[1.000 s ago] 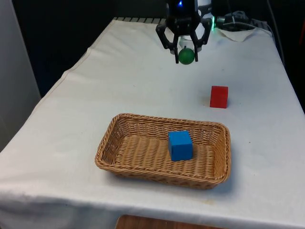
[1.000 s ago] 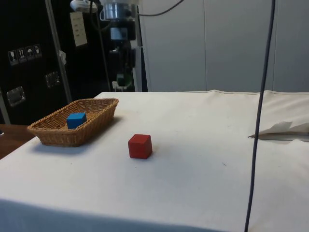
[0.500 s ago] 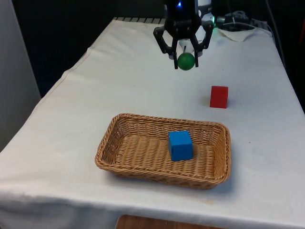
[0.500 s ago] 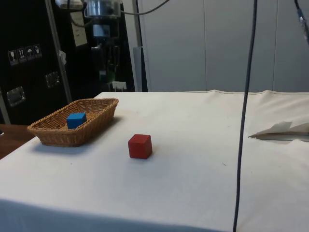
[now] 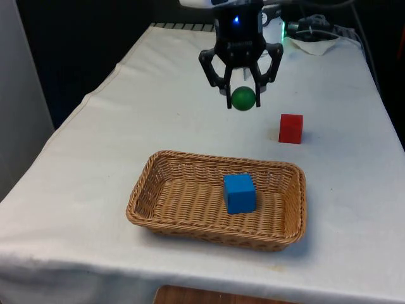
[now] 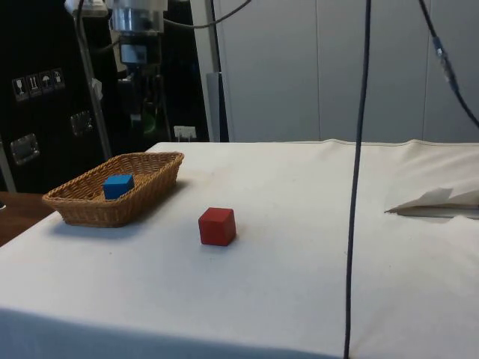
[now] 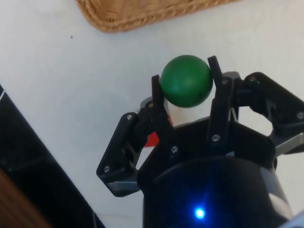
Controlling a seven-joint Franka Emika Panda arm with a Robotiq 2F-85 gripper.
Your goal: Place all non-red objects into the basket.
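Note:
My gripper (image 5: 243,100) hangs in the air beyond the far rim of the wicker basket (image 5: 152,174), shut on a green ball (image 5: 243,98). In the wrist view the green ball (image 7: 186,80) sits clamped between the two black fingers (image 7: 156,92), with the basket's rim (image 7: 142,12) ahead. A blue cube (image 5: 239,192) lies inside the basket, right of its middle in the front view. A red cube (image 5: 290,128) stands on the cloth at the front view's right, behind the basket. From the side, the gripper (image 6: 146,120) hovers above and behind the basket (image 6: 90,213), with the red cube (image 6: 217,226) nearer the camera.
A crumpled white sheet (image 6: 438,202) lies on the cloth at the side view's right. Hanging black cables (image 6: 359,149) cross the side view. The table's edges drop off close to the basket's near side in the front view.
My gripper, still shut on the green ball, has travelled toward the basket. The blue cube, red cube and basket have stayed put.

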